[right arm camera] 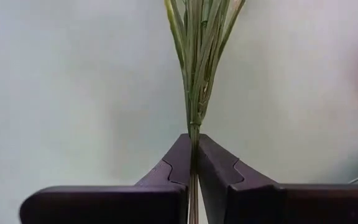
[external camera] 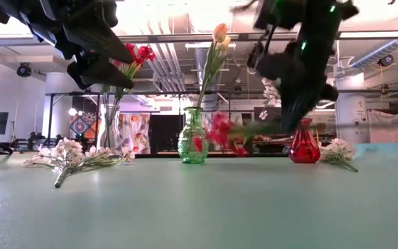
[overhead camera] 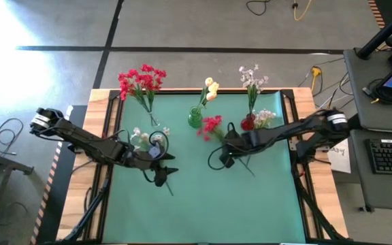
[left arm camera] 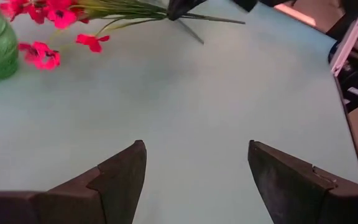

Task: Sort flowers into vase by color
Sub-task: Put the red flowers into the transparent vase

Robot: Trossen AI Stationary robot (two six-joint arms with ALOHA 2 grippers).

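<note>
My right gripper [overhead camera: 231, 151] is shut on a red flower [overhead camera: 211, 127], which is held above the mat between the green vase [overhead camera: 196, 118] and the red vase [overhead camera: 248, 123]. The green vase holds cream-yellow buds [overhead camera: 210, 89]. The red vase holds a white-pink spray [overhead camera: 252, 77]. A clear vase [external camera: 109, 124] at the far left holds red flowers [overhead camera: 141, 80]. My left gripper [left arm camera: 197, 163] hovers open over the mat, near a white spray [external camera: 74, 155] that lies flat on it. My right gripper pinches the red flower's green stem [right arm camera: 193, 127] between its two fingers, below where the leaves fan out. The fingers slant steeply down from above and lie across the stem. The flower [external camera: 221, 131] hangs about level, clear of the mat, blooms toward the green vase.
Another white spray [external camera: 337, 152] lies on the mat beside the red vase [external camera: 304, 145]. The near half of the green mat [overhead camera: 209, 211] is bare. Cables and a desk with a keyboard [overhead camera: 390, 155] are off the table's right edge.
</note>
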